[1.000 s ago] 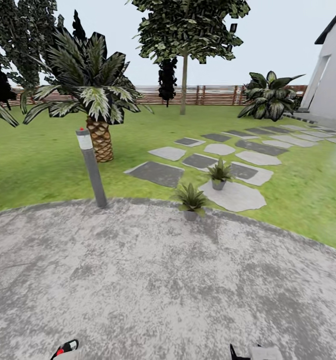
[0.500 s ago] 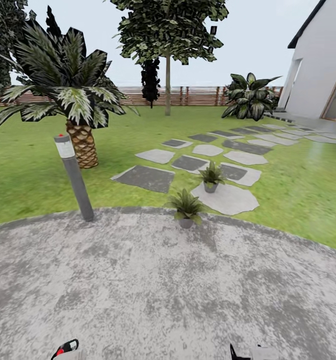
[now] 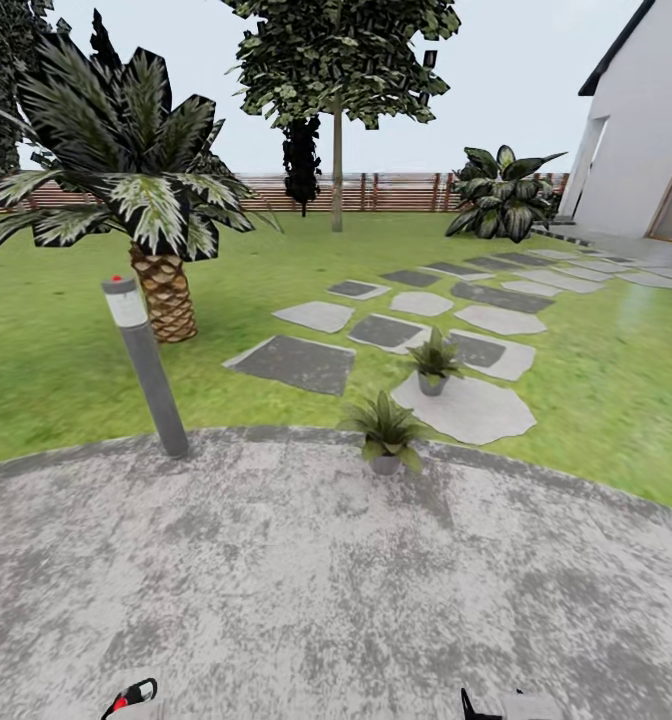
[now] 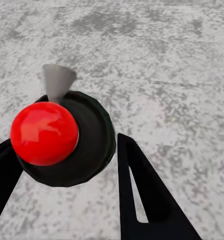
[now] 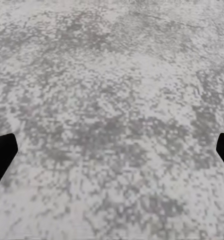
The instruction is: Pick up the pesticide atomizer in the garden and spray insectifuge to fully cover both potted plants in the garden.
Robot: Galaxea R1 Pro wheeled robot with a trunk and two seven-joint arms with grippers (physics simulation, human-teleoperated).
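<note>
Left wrist view, left hand (image 4: 67,165) pinching atomizer (image 4: 62,140), right hand (image 5: 112,150) spread.

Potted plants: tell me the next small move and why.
Probably roll forward a little across the patio toward the nearer potted plant. The left gripper already grips the pesticide atomizer, nozzle forward, but both plants, the farther potted plant on a stepping stone, sit well ahead of the arms.
</note>
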